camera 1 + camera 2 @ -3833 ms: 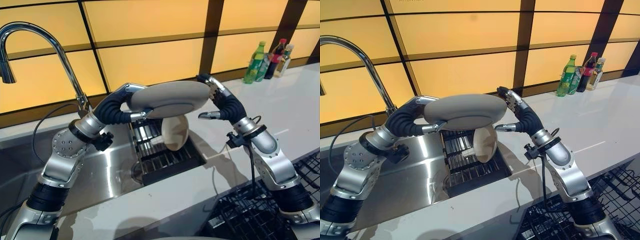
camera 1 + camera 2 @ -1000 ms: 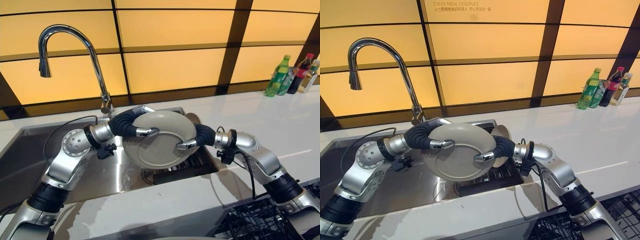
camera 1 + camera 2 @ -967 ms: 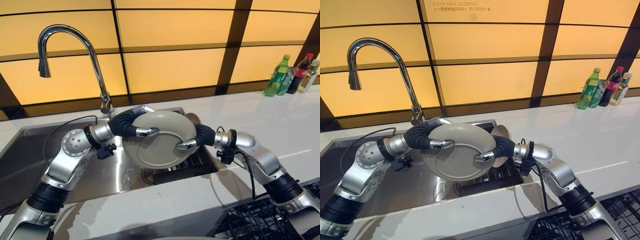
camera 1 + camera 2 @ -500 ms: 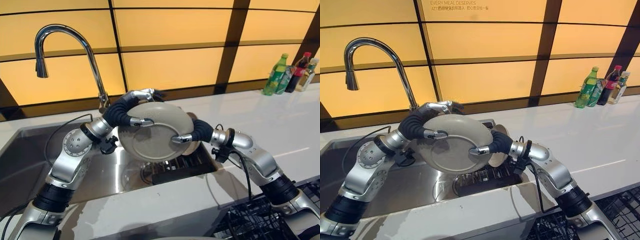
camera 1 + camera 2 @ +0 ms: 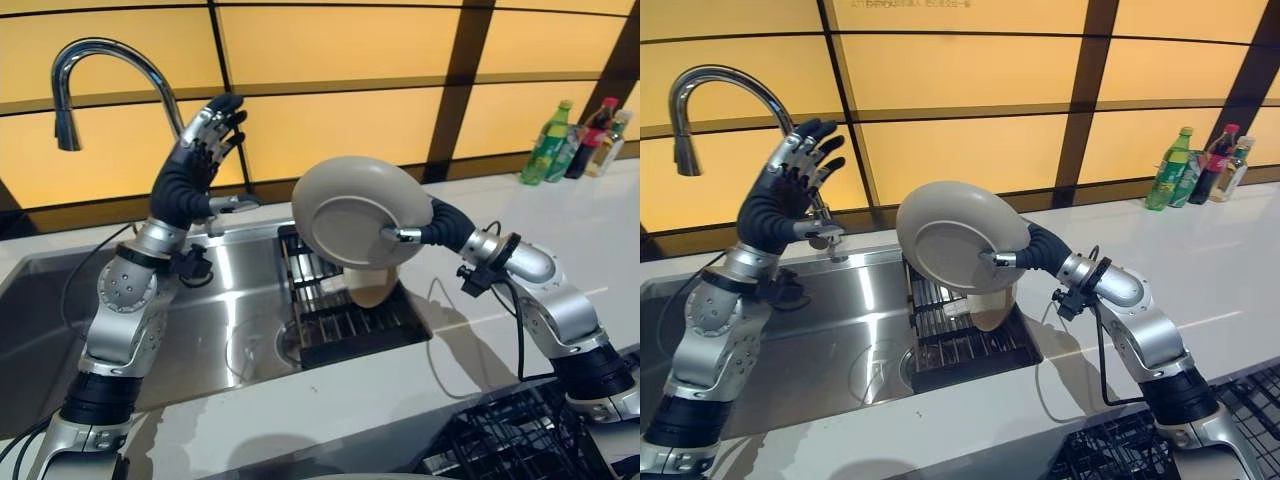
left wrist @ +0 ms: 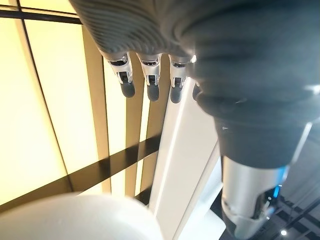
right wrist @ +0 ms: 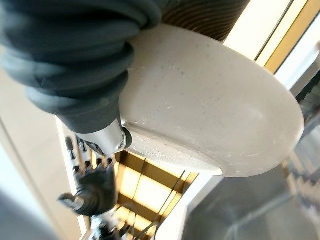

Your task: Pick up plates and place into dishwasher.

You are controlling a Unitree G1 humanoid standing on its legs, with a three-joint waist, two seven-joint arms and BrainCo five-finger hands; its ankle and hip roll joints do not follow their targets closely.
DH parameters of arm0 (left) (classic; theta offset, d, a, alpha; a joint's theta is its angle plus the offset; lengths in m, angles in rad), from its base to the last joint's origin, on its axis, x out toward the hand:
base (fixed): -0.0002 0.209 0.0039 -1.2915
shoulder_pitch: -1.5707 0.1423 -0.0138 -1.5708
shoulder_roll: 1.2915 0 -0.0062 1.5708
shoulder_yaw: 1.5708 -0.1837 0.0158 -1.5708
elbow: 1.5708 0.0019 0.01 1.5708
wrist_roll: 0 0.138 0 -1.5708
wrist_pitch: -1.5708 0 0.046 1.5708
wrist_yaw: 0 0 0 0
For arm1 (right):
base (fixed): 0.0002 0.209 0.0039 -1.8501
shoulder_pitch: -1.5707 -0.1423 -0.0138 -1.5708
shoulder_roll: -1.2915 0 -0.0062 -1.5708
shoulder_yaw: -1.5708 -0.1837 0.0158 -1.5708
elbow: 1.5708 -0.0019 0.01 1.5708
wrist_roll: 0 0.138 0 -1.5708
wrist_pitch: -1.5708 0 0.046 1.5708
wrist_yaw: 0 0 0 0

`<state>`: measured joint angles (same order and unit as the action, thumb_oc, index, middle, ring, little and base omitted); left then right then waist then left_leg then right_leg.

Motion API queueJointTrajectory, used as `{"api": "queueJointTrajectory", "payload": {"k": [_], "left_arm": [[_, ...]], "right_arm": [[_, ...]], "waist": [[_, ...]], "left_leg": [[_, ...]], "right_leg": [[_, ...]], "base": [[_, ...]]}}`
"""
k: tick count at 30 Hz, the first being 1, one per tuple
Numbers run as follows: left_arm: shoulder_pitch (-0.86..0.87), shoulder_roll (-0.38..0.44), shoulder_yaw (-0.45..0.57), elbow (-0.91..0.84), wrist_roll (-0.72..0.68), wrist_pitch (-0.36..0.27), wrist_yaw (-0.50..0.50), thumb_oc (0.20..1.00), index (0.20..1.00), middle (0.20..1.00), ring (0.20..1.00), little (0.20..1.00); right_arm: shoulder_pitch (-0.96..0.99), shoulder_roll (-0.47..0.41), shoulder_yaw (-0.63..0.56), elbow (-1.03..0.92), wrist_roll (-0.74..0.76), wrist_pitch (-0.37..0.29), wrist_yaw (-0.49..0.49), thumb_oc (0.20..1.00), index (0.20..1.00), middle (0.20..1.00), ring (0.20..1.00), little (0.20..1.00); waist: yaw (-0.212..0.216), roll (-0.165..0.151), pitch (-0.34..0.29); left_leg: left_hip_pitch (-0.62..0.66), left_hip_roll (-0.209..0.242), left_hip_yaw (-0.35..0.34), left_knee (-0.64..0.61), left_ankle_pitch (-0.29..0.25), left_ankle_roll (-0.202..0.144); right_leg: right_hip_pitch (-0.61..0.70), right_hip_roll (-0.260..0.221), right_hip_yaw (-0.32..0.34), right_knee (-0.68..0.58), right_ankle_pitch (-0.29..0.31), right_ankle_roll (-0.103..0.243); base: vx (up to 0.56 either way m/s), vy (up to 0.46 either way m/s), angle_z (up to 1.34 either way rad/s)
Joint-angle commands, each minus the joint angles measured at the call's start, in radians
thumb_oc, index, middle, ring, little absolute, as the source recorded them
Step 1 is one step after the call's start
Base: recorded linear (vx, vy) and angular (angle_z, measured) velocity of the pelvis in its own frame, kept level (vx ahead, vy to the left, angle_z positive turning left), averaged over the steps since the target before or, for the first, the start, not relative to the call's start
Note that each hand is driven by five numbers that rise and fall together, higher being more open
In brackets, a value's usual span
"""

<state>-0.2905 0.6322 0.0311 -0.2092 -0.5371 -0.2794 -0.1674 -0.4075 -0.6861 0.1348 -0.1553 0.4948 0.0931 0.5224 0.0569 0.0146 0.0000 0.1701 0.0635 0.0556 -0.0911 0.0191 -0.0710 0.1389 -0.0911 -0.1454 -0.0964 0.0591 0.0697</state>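
Note:
A round grey-beige plate [image 5: 355, 212] hangs tilted on edge above the sink's rack. My right hand [image 5: 440, 225] is shut on its right rim, thumb on the near face and fingers behind it. The right wrist view shows the plate's [image 7: 210, 110] underside right against the hand. My left hand [image 5: 195, 160] is raised by the faucet, well to the left of the plate, open with fingers [image 6: 150, 82] straight and holding nothing. A second pale plate [image 5: 372, 285] stands upright in the rack below the held one.
A chrome faucet [image 5: 100, 60] arches over the steel sink [image 5: 230, 300]. A dark slotted rack [image 5: 340, 320] sits in the sink's right part. Bottles [image 5: 545, 145] stand at the back right of the white counter [image 5: 560, 240]. A black wire dishwasher basket [image 5: 500, 440] lies at the lower right.
My left hand let go of the plate and rose toward the faucet with fingers spread. The right hand alone carried the plate to the right.

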Motion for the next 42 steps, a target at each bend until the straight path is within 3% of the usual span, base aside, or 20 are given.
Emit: {"api": "queueJointTrajectory", "payload": {"k": [1,10,18,31,42], "left_arm": [[-0.019,0.038,0.032,0.059,-0.039,-0.079,0.012,1.000,1.000,1.000,1.000,1.000],[0.046,0.065,0.106,0.054,-0.066,-0.098,0.009,1.000,1.000,1.000,1.000,1.000],[0.056,0.091,0.151,0.105,-0.052,-0.132,0.057,1.000,1.000,1.000,1.000,1.000],[0.042,0.077,0.193,0.210,0.002,-0.174,0.071,1.000,1.000,1.000,1.000,1.000],[0.029,0.100,0.189,0.194,0.027,-0.155,0.102,1.000,1.000,1.000,1.000,1.000]], "right_arm": [[-0.013,-0.042,-0.102,-0.017,-0.033,-0.100,-0.087,0.200,0.200,0.200,0.200,0.200],[0.119,-0.123,-0.299,0.022,-0.116,-0.158,-0.228,0.200,0.200,0.200,0.200,0.200],[0.258,-0.118,-0.416,0.068,-0.172,-0.163,-0.307,0.200,0.200,0.200,0.200,0.200],[0.430,-0.097,-0.580,0.258,-0.193,-0.102,-0.295,0.200,0.200,0.200,0.200,0.200],[0.488,-0.139,-0.526,0.461,-0.250,-0.050,-0.135,0.200,0.200,0.200,0.200,0.200]], "waist": [[-0.021,-0.027,-0.039],[-0.077,-0.033,-0.027],[-0.152,-0.032,-0.006],[-0.239,-0.031,0.025],[-0.237,-0.041,0.039]], "left_leg": [[-0.001,-0.014,0.025,0.004,-0.062,0.025],[0.013,-0.005,0.079,0.004,-0.072,0.029],[0.034,0.000,0.140,0.004,-0.089,0.038],[0.045,-0.020,0.203,0.004,-0.102,0.046],[0.045,-0.015,0.215,0.004,-0.098,0.038]], "right_leg": [[0.007,-0.034,0.022,0.009,-0.046,0.033],[-0.007,-0.015,0.074,0.009,-0.040,0.032],[-0.021,-0.013,0.130,0.009,-0.033,0.042],[-0.064,-0.013,0.190,0.009,0.001,0.068],[-0.074,-0.008,0.195,0.009,0.010,0.070]], "base": [[-0.02,0.008,-0.04],[-0.01,-0.001,-0.21],[0.00,0.006,-0.25],[0.00,-0.013,-0.21],[0.02,-0.037,-0.07]]}}
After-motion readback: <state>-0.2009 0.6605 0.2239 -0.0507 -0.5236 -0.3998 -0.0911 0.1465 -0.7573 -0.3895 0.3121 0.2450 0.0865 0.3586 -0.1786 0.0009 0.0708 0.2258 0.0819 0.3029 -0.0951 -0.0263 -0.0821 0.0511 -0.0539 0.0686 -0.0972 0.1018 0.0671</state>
